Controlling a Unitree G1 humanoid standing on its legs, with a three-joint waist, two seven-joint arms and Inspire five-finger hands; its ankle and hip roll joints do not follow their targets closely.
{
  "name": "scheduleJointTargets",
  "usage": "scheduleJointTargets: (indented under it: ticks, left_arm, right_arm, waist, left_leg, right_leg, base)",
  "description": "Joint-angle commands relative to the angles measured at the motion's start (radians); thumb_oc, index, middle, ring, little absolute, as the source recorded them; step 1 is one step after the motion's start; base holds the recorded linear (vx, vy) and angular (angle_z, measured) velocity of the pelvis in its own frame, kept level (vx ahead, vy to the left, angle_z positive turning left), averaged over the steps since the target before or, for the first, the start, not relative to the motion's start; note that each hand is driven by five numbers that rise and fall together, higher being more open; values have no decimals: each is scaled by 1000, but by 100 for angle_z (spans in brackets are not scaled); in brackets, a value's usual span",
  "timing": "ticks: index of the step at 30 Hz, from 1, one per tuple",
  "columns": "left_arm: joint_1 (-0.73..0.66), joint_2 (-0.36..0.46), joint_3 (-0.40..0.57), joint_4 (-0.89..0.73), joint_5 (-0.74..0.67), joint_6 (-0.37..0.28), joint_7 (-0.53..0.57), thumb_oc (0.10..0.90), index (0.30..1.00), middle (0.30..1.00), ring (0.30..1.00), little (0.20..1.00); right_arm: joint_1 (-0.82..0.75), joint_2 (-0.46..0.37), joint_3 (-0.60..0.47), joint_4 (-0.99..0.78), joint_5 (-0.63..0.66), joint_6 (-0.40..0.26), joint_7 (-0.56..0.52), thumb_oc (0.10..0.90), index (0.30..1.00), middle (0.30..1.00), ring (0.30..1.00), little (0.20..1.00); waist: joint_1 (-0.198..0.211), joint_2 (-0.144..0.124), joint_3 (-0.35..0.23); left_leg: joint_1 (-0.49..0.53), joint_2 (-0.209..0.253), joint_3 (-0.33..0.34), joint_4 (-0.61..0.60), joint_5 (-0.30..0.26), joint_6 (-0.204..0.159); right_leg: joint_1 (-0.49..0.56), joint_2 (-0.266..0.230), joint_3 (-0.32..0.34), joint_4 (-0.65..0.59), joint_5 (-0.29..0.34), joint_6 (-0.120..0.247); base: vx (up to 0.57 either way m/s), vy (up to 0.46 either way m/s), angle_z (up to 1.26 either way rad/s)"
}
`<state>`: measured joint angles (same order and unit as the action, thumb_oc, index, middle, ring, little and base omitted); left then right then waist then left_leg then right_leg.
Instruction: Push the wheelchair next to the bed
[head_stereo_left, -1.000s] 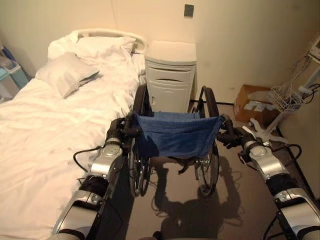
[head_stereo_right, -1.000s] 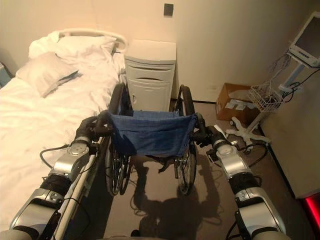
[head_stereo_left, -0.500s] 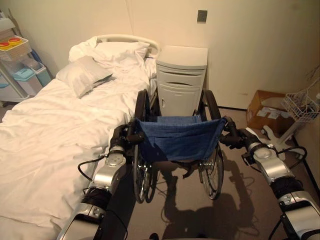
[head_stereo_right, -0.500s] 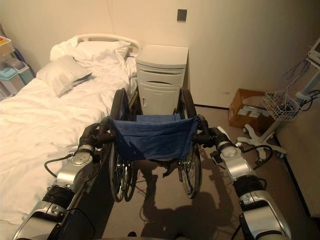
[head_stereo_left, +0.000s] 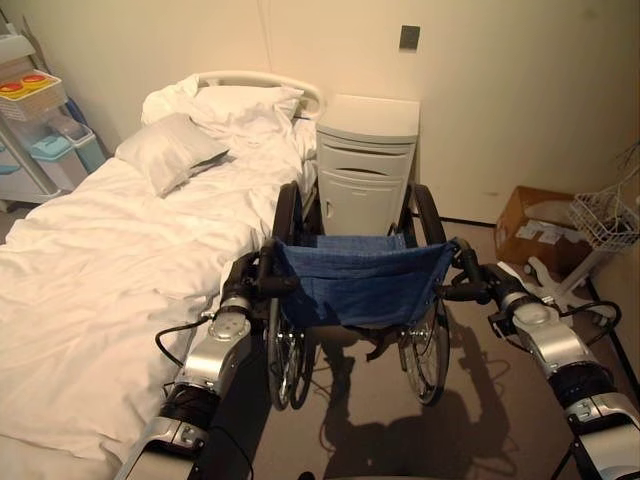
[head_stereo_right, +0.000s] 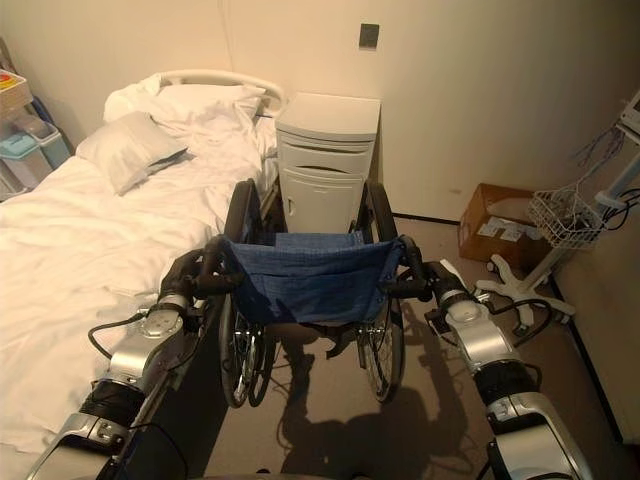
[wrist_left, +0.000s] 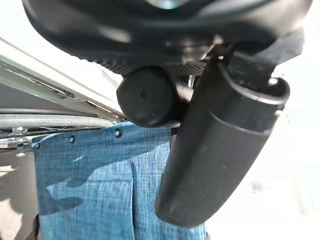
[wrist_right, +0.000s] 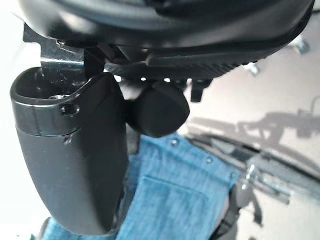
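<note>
Squarely, wheelchair (head_stereo_left: 360, 300) facing the cabinet (head_stereo_left: 365, 160).

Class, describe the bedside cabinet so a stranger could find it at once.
Start at the white bed. At its head end, against the wall, stands the pale cabinet, just beyond the wheelchair. Unlike the brown cardboard box nearby, it is tall and drawer-fronted.

The wheelchair (head_stereo_left: 355, 290) has a denim-blue cloth back, dotted with small dark rivets, on a black frame with black tyres and silvery spokes. The bed (head_stereo_left: 110, 260) is all white: sheets, pillows and rail. The bedside cabinet (head_stereo_left: 365, 165) is pale grey-white. A cardboard box (head_stereo_right: 500, 225) is brown. Both robot hands, left (head_stereo_left: 243, 283) and right (head_stereo_left: 490, 285), are black on silver-grey arms. The floor (head_stereo_left: 370, 430) is dull grey-brown.
</note>
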<state>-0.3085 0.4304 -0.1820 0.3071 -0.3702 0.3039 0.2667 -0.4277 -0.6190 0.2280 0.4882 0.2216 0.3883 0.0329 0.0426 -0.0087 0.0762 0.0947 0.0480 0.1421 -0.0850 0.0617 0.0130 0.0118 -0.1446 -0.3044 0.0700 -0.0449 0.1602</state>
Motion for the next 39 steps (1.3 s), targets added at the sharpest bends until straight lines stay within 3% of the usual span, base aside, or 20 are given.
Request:
scheduleJointTargets:
  ticks: [1,9,15,25,35,39]
  left_arm:
    - [15,121,21,70,-21,57,-63,800,900,900,900,900]
    - [-47,257,77,87,-289,146,-255,800,900,900,900,900]
    - [-77,371,146,191,-545,148,-382,800,900,900,900,900]
    - [5,411,261,334,-873,129,-507,800,900,900,900,900]
    - [28,444,354,429,-1107,174,-611,800,900,900,900,900]
    - [36,458,381,464,-1078,189,-632,800,900,900,900,900]
  right_arm:
    - [-20,-48,31,44,30,-20,11,800,900,900,900,900]
    - [-84,-137,1,63,244,43,120,800,900,900,900,900]
    - [-139,-234,-30,144,384,67,217,800,900,900,900,900]
    - [-103,-352,-128,327,580,110,398,800,900,900,900,900]
    - [-70,-443,-201,480,533,103,488,800,900,900,900,900]
    - [-69,-466,-215,507,517,107,499,800,900,900,900,900]
  waist:
    - [40,-10,25]
    - [30,7,16]
    - [27,20,8]
    - [32,16,-3]
    - [31,7,-12]
    - [32,3,-12]
  left_leg:
    - [14,-85,24,23,-97,0]
    - [22,-85,31,27,-97,-2]
    - [30,-85,36,22,-94,-10]
    - [37,-88,31,10,-98,-14]
    - [41,-87,36,6,-106,-21]
    - [44,-87,37,5,-111,-21]
  right_leg:
    - [42,15,-6,-6,59,-10]
    - [61,23,-10,-14,41,-18]
    - [75,30,-15,-23,29,-21]
    - [94,39,-23,-42,11,-26]
    - [99,41,-27,-52,6,-25]
    - [100,40,-33,-50,0,-25]
  base:
    - [0,0,0]
    - [8,6,0]
    - [5,7,4]
    - [-2,2,1]
    - [0,-1,0]
    - [0,-7,2]
